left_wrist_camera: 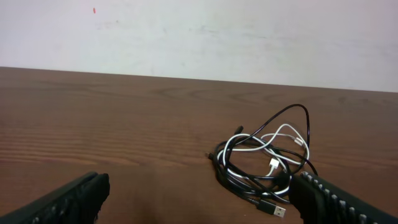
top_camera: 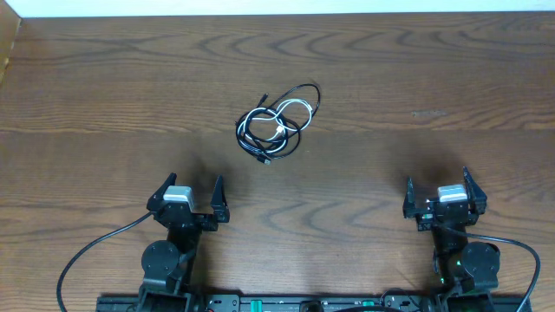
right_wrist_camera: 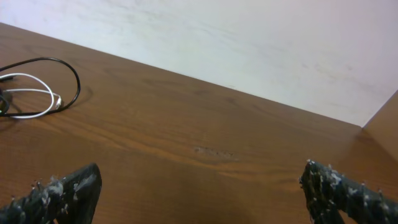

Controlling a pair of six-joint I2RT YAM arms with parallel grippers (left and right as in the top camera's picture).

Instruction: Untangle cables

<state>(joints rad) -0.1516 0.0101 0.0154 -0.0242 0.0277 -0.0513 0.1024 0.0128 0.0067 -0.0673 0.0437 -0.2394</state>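
Evidently an opening state. At left, the left tool (top_camera: 192, 185) sits near the front edge of the brown wooden surface (top_camera: 95, 95), its two fingers spread wide with nothing between them. Its wrist view looks across bare wood towards the tangle, which lies ahead and slightly to the right.

At centre, well apart from both arms, lie the cables (top_camera: 276, 126). They form one compact knot resting flat on the wood, nearer the far edge than the near one. A short white cable (top_camera: 286, 111) loops through the middle of the heap, its small white plug (left_wrist_camera: 274, 164) tucked among the coils. Black cables (top_camera: 244, 132) wind around and over it in several turns. One black loop (top_camera: 317, 97) stands out at the far right of the knot, and a black USB plug (top_camera: 266, 159) pokes out at the near side. How many black cords there are cannot be told, since the strands overlap.

At right, the right tool (top_camera: 438, 184) mirrors the left one, fingers likewise spread and empty. Its wrist view catches only the outer edge of the heap.

Judged from this layout, no part of the task is done: white and black strands are interlaced, no cord lies separate, and neither tool touches the bundle. Everything is left to do: reaching in, gripping a free end or loop, and drawing each cord out to lie alone.
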